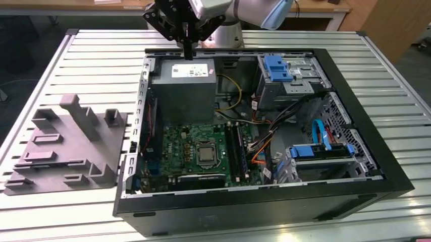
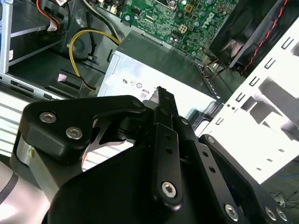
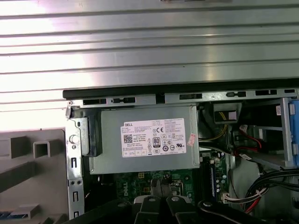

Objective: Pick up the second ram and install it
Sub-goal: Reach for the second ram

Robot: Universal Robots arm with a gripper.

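Gripper [image 1: 189, 52] hangs over the power supply [image 1: 183, 91], fingers pressed together, nothing between them. The second ram [image 1: 233, 146], a long thin dark strip, sits in the grey fixture beside the case.

slatted metal table [image 1: 88, 55] | wooden desk [image 1: 316, 9] behind | dark floor [image 1: 27, 50]

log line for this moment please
stage: hand above power supply | site: open pc case | held item: none | nearby: grey fixture beside case, exterior view's left
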